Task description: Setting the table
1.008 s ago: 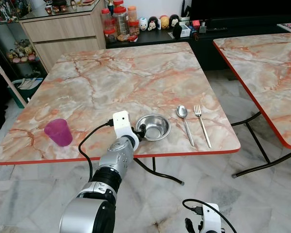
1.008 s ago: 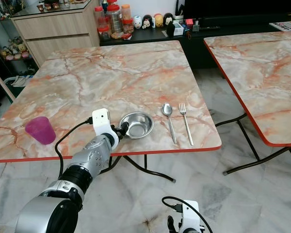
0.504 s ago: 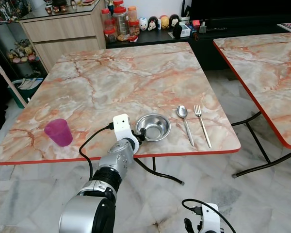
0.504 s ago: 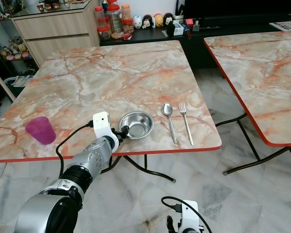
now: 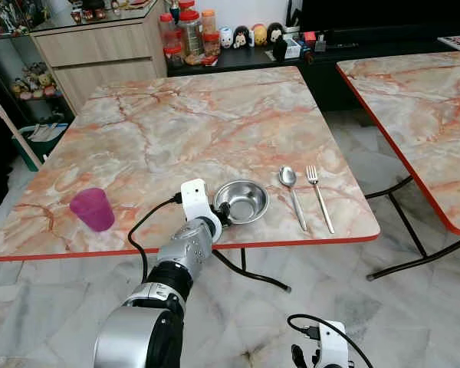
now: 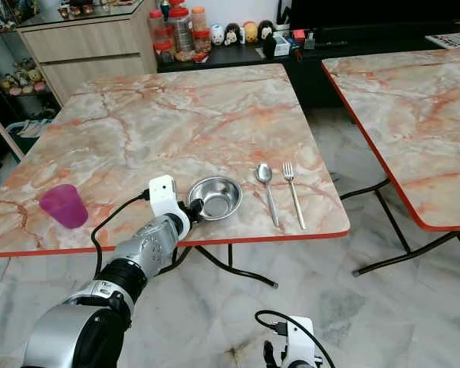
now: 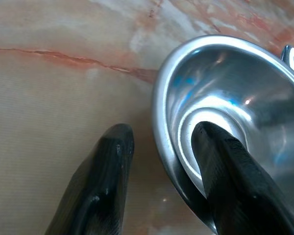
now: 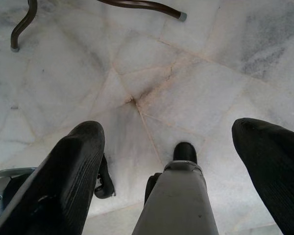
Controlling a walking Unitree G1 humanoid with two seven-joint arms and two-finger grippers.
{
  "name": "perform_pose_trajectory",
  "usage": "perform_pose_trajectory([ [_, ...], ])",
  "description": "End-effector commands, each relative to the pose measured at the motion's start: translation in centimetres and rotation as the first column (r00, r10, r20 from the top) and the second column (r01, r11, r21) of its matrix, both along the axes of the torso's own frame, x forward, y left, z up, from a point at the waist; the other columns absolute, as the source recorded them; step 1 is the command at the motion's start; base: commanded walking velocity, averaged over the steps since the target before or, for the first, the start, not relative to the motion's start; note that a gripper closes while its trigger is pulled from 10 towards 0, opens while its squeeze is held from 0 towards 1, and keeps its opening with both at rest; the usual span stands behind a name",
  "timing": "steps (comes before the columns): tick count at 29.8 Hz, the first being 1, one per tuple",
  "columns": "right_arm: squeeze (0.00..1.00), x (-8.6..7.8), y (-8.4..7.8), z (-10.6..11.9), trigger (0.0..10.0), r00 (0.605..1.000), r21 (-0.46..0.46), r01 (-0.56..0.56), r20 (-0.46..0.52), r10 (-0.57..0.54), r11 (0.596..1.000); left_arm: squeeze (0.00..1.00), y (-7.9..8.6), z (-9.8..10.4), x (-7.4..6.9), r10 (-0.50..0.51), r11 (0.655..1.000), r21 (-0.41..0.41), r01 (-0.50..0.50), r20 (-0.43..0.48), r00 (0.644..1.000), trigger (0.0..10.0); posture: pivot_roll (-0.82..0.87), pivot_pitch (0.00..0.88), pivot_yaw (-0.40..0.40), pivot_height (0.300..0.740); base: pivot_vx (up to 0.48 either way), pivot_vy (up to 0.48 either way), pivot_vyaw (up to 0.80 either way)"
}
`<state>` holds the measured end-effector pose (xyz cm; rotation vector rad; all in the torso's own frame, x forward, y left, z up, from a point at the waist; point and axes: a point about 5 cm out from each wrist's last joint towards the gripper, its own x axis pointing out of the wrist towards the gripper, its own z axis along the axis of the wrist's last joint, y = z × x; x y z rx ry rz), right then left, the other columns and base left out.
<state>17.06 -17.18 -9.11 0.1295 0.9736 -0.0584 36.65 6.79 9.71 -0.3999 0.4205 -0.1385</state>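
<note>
Steel bowl [image 5: 241,202] standing upright on the marble-patterned bench [image 5: 184,130], close to the bench's near edge. Left claw [image 7: 159,147] at the bowl's rim on the side toward the purple cup [image 5: 92,208]: one black finger [image 7: 230,181] lies inside the bowl against its inner wall, the other finger [image 7: 100,186] outside over the bench top, with a narrow gap between the outer finger and the rim, so the rim sits between the fingers without being pinched. A spoon [image 5: 293,195] lies just beside the bowl on the side away from the claw, bowl-end pointing away from the robot; a fork [image 5: 319,196] lies parallel just beyond the spoon. The purple cup stands upright well apart from the bowl, beyond the left arm, near the same front edge. Behind the bench, a wooden cabinet [image 5: 100,50] and a low dark shelf carrying jars [image 5: 188,31] and small figurines [image 5: 249,34]. Second marble bench [image 5: 422,107] farther out past the fork. Right claw [image 8: 169,166] hangs low over the tiled floor [image 8: 196,73], its fingers spread wide and holding nothing.
</note>
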Motion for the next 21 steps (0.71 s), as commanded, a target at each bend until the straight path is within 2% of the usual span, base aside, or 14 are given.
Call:
perform_pose_trajectory([
  [1, 0.0, 0.02, 0.28, -0.02, 10.0, 1.0, 0.011, 0.008, -0.002, -0.008, 1.0, 0.0, -0.39, 0.78, 0.42, -0.024, 1.0, 0.002, 0.024, 0.009, 1.0, 0.0, -0.18, 0.0, 0.113, 0.74, 0.0, 0.0, 0.0],
  [21, 0.0, 0.34, 0.54, 0.09, 10.0, 1.0, 0.02, 0.017, 0.001, -0.017, 1.0, 0.0, -0.63, 0.89, 0.44, -0.079, 0.996, 0.029, 0.079, 0.004, 0.997, 0.0, -0.18, 0.0, 0.117, 0.74, 0.0, 0.0, 0.0],
])
